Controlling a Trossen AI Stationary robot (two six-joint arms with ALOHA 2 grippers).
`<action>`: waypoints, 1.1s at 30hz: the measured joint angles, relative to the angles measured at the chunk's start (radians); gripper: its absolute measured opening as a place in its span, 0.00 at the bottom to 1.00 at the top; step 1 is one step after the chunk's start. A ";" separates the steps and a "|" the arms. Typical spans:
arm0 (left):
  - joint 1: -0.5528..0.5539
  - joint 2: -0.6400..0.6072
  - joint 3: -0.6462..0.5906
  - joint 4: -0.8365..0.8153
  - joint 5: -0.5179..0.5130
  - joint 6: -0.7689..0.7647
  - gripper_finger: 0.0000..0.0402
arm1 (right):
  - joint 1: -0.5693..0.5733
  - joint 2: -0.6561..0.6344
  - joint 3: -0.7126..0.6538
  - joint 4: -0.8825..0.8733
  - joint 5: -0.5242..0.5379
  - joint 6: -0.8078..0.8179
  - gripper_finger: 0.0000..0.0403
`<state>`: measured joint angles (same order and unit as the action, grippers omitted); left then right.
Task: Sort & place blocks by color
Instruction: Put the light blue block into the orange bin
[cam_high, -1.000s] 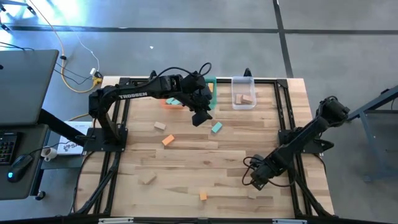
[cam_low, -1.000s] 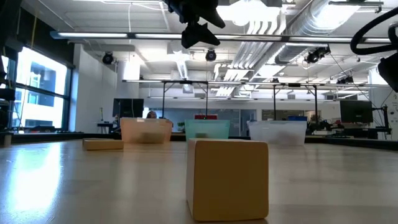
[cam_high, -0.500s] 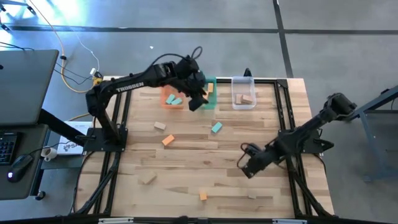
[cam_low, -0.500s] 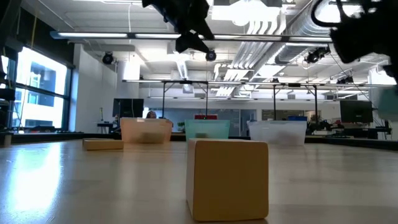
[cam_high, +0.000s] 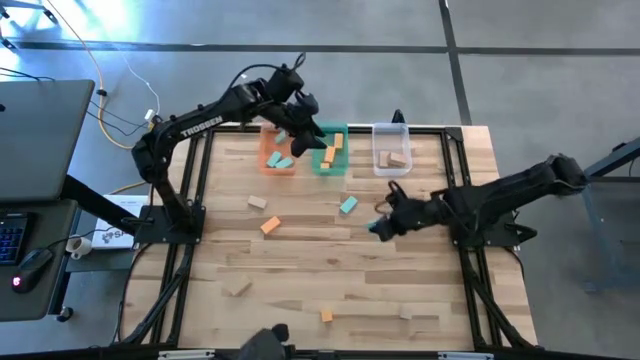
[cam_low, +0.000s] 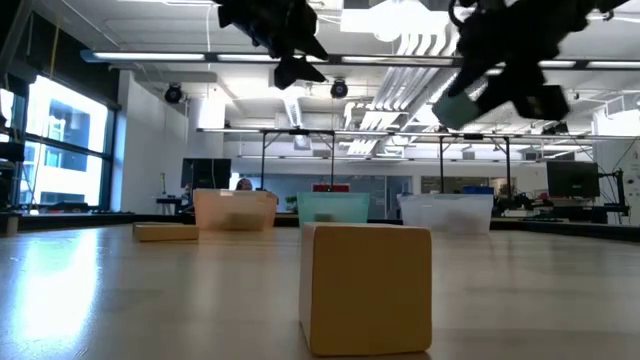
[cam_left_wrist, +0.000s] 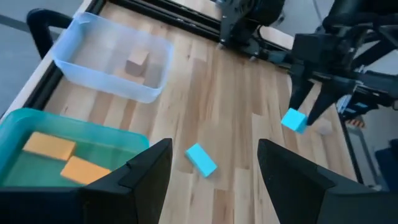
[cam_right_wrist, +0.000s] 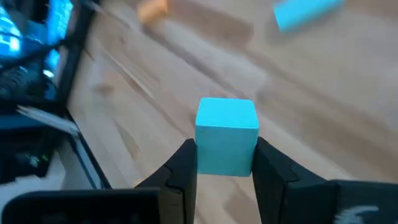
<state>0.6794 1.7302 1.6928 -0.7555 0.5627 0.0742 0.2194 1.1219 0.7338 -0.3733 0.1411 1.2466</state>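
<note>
Meanwhile, the right gripper (cam_high: 378, 227), clamped on a teal cube (cam_right_wrist: 226, 135), had swung from lower right toward centre. The left gripper (cam_high: 302, 140), fingers apart and empty, had shifted up-left over the trays.

I was running the rig in a robotics lab, part of a big open industrial hall. Exposed ducts (cam_low: 500, 50) and strip lights (cam_low: 150, 57) ran overhead; tall windows (cam_low: 60, 140) stood on one side. More framed test rigs (cam_low: 300, 160) and monitors (cam_low: 575, 178) stood behind. The butcher-block counter (cam_high: 300, 260) stood on polished concrete floor (cam_high: 300, 60), with a laptop (cam_high: 40, 120), mouse (cam_high: 30, 265) and loose yellow cable (cam_high: 100, 70) at a side desk.
</note>
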 joint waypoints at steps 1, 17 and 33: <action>0.011 0.000 0.000 -0.001 0.005 0.001 0.56 | -0.022 0.000 0.000 0.025 0.000 -0.021 0.22; 0.170 0.000 0.055 -0.002 0.044 0.128 0.56 | -0.318 0.000 0.000 0.494 -0.010 -0.362 0.22; 0.158 0.000 0.108 0.030 0.235 0.147 0.56 | -0.487 0.001 0.000 0.767 -0.127 -0.592 0.22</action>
<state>0.8371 1.7306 1.8011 -0.7256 0.7981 0.2212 -0.2673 1.1229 0.7338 0.3935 0.0145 0.6549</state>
